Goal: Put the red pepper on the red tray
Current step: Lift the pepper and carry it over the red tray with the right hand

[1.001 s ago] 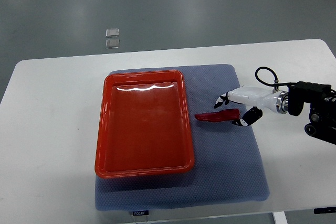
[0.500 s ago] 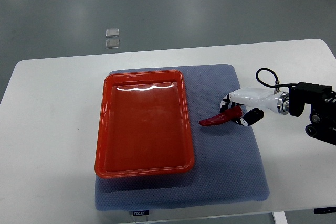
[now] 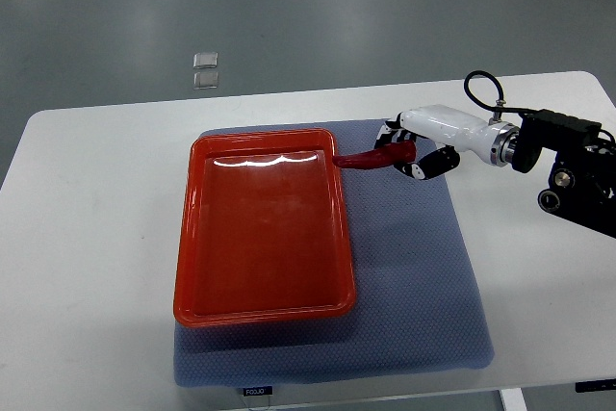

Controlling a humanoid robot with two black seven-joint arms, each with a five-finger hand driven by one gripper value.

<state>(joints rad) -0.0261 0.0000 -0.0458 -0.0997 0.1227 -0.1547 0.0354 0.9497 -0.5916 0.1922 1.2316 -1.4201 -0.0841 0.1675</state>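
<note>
Right hand (image 3: pixel 412 146) enters from the picture's right edge on a white forearm with a black wrist housing and a looped black cable above it; its fingers are curled around the stem end of the red pepper (image 3: pixel 373 158), thumb on the near side and the other fingers over the far side, so the pepper is pinched between them; the pepper is long and narrow, lying roughly level, its free tip pointing left toward the red tray (image 3: pixel 188 238); that tip sits at the tray's upper right corner, at or just over the rim, and whether it touches the rim cannot be told from this angle; most of the pepper's length lies over the blue mat (image 3: pixel 423 286), to the right of the tray; a faint shadow lies on the mat below the hand, which suggests that hand and pepper are raised off the cloth. Tray is rectangular with rounded corners, set lengthwise on the left part of the mat; its glossy floor holds no object; the mat lies on a white table (image 3: pixel 96 238) and a small label shows at its near edge. Beyond the table, on the grey floor, two small pale square items (image 3: pixel 205 69) lie one just below the other.
</note>
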